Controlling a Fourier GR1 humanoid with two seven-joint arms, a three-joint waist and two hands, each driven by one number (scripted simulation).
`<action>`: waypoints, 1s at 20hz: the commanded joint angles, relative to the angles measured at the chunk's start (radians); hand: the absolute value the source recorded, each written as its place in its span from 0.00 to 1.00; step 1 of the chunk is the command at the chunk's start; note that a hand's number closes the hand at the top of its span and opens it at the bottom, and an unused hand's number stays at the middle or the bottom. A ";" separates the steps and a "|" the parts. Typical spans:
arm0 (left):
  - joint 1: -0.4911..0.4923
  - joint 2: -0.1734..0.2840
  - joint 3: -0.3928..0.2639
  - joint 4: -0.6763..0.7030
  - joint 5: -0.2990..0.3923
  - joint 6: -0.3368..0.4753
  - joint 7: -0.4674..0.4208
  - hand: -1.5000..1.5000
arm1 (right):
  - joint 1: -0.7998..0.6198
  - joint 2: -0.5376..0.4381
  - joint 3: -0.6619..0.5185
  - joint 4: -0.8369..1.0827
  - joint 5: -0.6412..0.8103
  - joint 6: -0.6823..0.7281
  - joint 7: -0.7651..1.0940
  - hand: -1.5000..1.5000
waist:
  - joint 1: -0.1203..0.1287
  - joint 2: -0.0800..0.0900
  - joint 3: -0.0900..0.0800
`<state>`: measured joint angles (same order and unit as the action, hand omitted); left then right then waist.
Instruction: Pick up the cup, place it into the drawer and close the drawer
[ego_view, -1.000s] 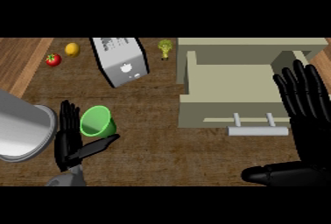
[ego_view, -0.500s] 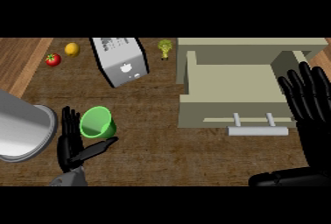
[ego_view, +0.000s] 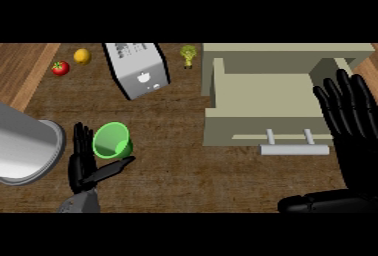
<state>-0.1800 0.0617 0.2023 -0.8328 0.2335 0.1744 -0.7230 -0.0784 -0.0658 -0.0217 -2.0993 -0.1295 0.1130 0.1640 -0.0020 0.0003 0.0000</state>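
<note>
Barely begun: green cup (ego_view: 112, 142) near the counter's (ego_view: 184, 170) left edge, apparently unlifted beside the open-fingered left hand (ego_view: 87, 165); right hand (ego_view: 351, 117) flat-open by the open, empty drawer (ego_view: 266, 102).

You have only the one head view, looking steeply down on the counter (ego_view: 184, 170) from above and fairly close. Forearms enter from the lower edge, the left hand (ego_view: 85, 162) low left and the right hand (ego_view: 351, 117) at the right. The open drawer (ego_view: 266, 107) sits upper right, the toaster (ego_view: 136, 70) near the top.
</note>
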 joint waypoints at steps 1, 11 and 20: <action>-0.067 0.022 0.020 0.094 0.017 -0.033 -0.041 0.00 | -0.018 0.016 0.019 0.016 0.025 -0.021 0.002 0.00 | 0.000 0.000 0.000; -0.118 0.037 0.047 0.214 0.064 -0.114 -0.115 0.00 | -0.017 -0.011 -0.022 -0.006 -0.009 -0.001 0.020 0.00 | -0.001 0.000 0.000; -0.195 0.084 0.099 0.476 0.096 -0.335 -0.250 0.00 | -0.005 -0.014 -0.017 -0.050 -0.041 0.005 0.063 0.00 | -0.009 0.002 -0.001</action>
<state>-0.3848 0.1159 0.2863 -0.4245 0.3140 -0.0445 -0.9212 -0.1092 -0.0859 -0.0507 -2.1029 -0.1621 0.1209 0.2040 -0.0089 0.0024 -0.0009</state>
